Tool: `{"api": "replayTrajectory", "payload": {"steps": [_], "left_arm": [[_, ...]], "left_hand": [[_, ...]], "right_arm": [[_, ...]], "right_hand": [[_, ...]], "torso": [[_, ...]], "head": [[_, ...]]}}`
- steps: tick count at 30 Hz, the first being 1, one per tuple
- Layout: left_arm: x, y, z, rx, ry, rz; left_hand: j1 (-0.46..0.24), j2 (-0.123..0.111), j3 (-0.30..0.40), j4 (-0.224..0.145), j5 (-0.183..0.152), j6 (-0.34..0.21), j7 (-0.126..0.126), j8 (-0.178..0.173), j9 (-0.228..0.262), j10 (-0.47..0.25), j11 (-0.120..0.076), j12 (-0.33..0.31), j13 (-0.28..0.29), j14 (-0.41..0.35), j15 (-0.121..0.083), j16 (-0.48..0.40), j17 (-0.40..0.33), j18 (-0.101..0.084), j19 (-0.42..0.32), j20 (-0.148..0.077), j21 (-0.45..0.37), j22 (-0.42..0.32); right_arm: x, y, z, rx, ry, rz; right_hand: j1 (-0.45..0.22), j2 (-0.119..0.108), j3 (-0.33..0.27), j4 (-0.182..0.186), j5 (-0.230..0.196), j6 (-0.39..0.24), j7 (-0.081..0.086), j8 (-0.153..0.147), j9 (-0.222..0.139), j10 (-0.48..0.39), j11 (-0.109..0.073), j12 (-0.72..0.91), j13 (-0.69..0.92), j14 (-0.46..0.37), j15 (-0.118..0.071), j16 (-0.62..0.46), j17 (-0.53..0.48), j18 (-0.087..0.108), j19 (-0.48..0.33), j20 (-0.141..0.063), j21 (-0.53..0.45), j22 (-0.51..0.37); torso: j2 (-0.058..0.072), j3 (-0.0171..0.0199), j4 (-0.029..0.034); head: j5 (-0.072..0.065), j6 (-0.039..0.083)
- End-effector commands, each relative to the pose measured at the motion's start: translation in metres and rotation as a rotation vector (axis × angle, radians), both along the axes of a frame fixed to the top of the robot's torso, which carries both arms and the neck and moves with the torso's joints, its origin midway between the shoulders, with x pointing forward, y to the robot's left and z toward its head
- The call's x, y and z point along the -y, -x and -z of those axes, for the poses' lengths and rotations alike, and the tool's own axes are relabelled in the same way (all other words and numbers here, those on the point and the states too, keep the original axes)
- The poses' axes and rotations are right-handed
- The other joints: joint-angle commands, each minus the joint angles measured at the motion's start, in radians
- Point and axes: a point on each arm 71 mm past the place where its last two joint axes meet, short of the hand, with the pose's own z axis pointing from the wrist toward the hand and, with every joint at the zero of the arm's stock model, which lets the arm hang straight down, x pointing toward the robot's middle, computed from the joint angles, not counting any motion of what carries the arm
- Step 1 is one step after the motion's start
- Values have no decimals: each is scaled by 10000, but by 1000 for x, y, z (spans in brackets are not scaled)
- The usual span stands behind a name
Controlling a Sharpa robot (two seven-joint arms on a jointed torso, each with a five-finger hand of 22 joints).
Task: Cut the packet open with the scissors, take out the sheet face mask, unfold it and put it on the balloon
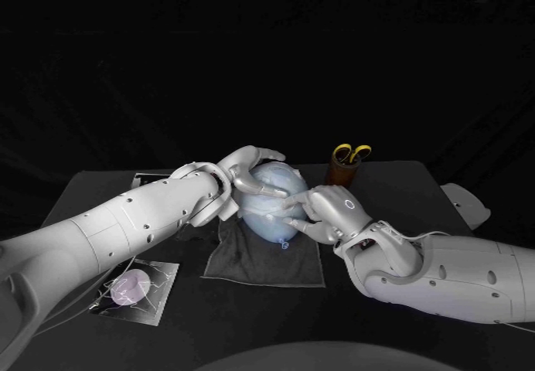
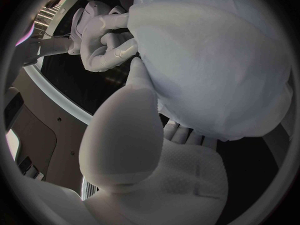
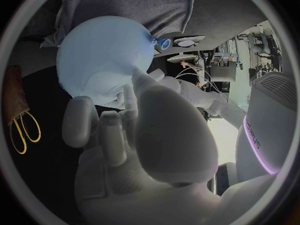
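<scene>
Currently the left hand [image 1: 236, 176] is cupping the pale blue balloon [image 1: 271, 193] from its far side. Its fingers are curling round the balloon and its thumb is lying along the flank, so it is gripping the balloon and steadying it on the grey cloth [image 1: 262, 264] spread on the black table [image 1: 368, 309]. The right hand [image 1: 325, 210] is reaching in from the opposite side with its fingers apart, fingertips [image 1: 297, 202] pressing against the balloon's flank, and it is holding nothing that I can make out. The sheet face mask [image 2: 212, 70] is lying over the balloon as a whitish, wrinkled skin with a loose edge hanging at one side, so the task seems to be reaching its last step, smoothing the mask down. The packet [image 1: 134, 290] is lying well apart, beside the left forearm, and the yellow-handled scissors [image 1: 353, 153] are standing in a brown holder [image 1: 343, 175] beyond the balloon. The balloon is light and round and is resting on soft cloth, so an uneven push from the right fingertips could be rolling it out of the left hand's cup; its knotted neck [image 1: 284, 244] is pointing toward the robot and giving no support. A damp sheet is probably clinging to fingers as readily as to rubber, so drawing the right hand away may be peeling the mask back or bunching it. Squeezing hard from both sides is also risking a burst
</scene>
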Motion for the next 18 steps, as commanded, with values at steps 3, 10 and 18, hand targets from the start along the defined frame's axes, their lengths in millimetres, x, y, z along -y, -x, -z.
{"api": "replayTrajectory", "payload": {"steps": [3, 10, 18], "left_arm": [[1, 0, 1, -104, -49, 59], [0, 0, 1, -107, -45, 41], [0, 0, 1, -130, -40, 41]], "left_hand": [[38, 48, 40, 5, -2, 27, 61, 49, 9, 0, 52, 18, 5, -14, 43, 29, 12, -94, -67, -8, -57, -8], [38, 48, 40, 5, -2, 27, 61, 49, 9, 0, 52, 18, 5, -14, 43, 29, 12, -94, -67, -8, -57, -8], [38, 48, 40, 5, -2, 27, 61, 49, 9, 0, 52, 18, 5, -14, 43, 29, 12, -94, -67, -8, -57, -8]], "right_arm": [[-1, -1, 1, 168, 517, 74], [-7, -1, 2, 481, 947, -135], [-11, -1, 2, 852, 1244, -296]], "right_hand": [[5, 11, 127, -48, -105, 155, -24, 70, 9, 564, -12, 55, 2033, 1078, 15, 35, 2626, -207, 92, -25, 87, 687], [54, -47, 262, -104, -179, 353, -96, 179, 44, 611, -71, 122, 2095, 1078, -31, 35, 2626, -238, 175, -61, 222, 797], [107, 451, 1049, -148, -189, 757, -336, 462, 150, 960, -293, 627, 2532, 1078, -222, 35, 2626, -356, 529, -227, 724, 1159]], "torso": [[-2, 9, -11], [1, 9, -9], [-6, 8, -7]], "head": [[5, -17], [-21, -58], [-35, -122]]}}
